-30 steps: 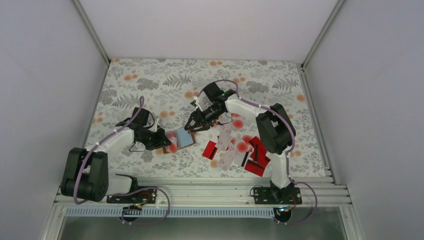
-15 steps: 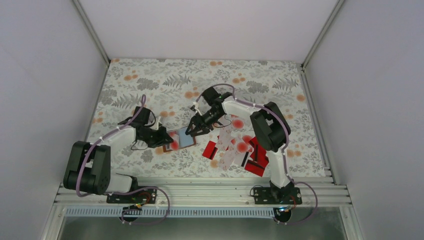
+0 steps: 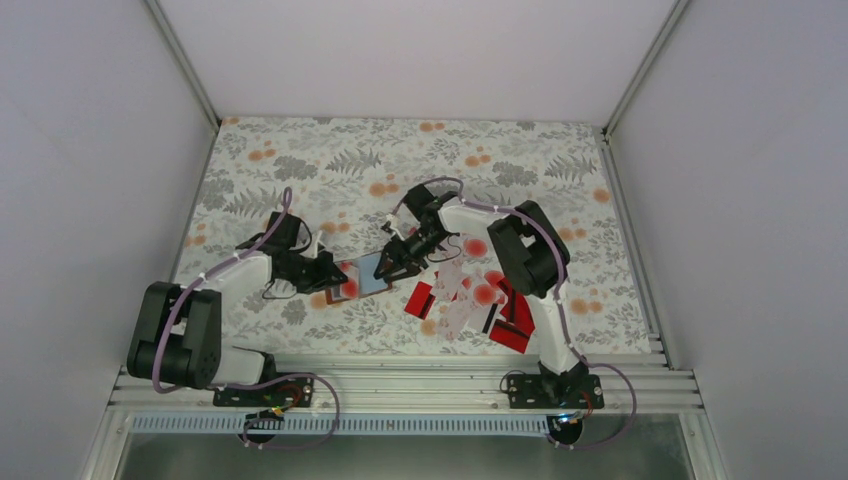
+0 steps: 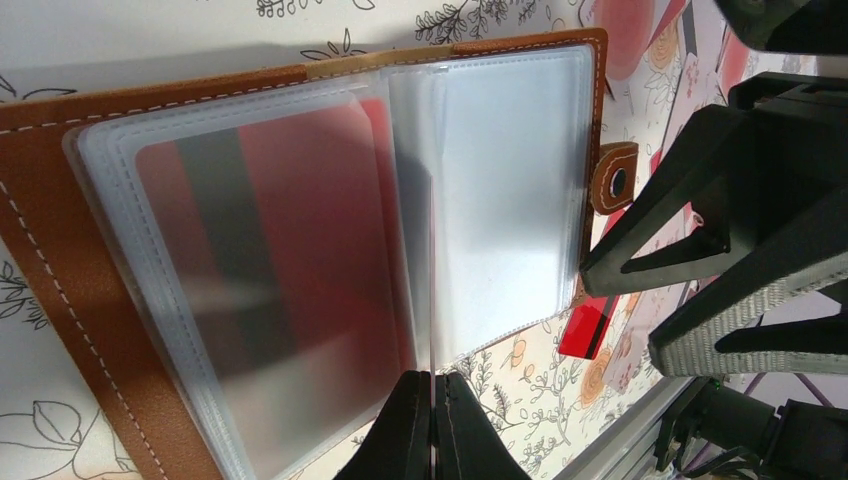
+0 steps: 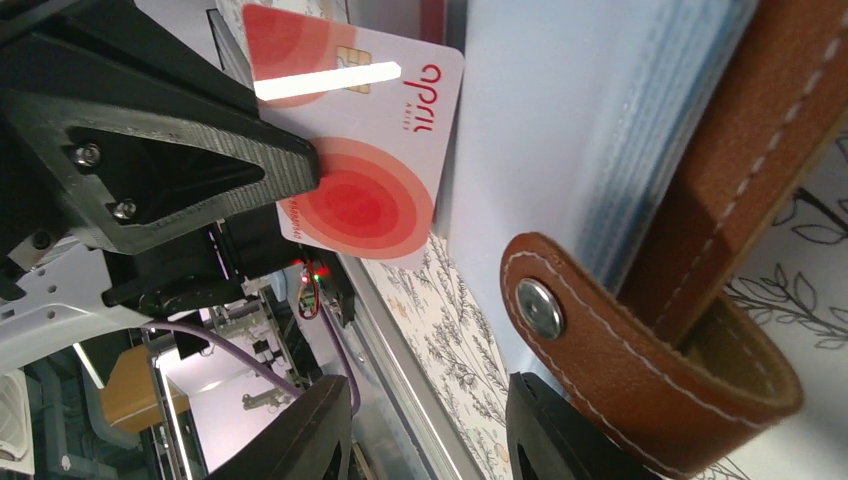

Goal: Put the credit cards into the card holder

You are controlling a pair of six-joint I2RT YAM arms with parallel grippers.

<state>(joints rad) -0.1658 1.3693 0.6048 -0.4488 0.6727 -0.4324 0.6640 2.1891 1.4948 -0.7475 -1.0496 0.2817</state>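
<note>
Card holder – nipped by left pincer, right pincer half-open

We see a cloth of grey ferns and orange flowers covering the table, plain white walls on three sides, and aluminium rails along the near edge.

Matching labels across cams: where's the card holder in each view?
Top external: card holder lies open just left of picture centre.
Left wrist: card holder fills the left and centre, clear sleeves facing up.
Right wrist: card holder is on the right side, showing its brown edge and snap strap.
Shared landmark: floral tablecloth underneath.
</note>
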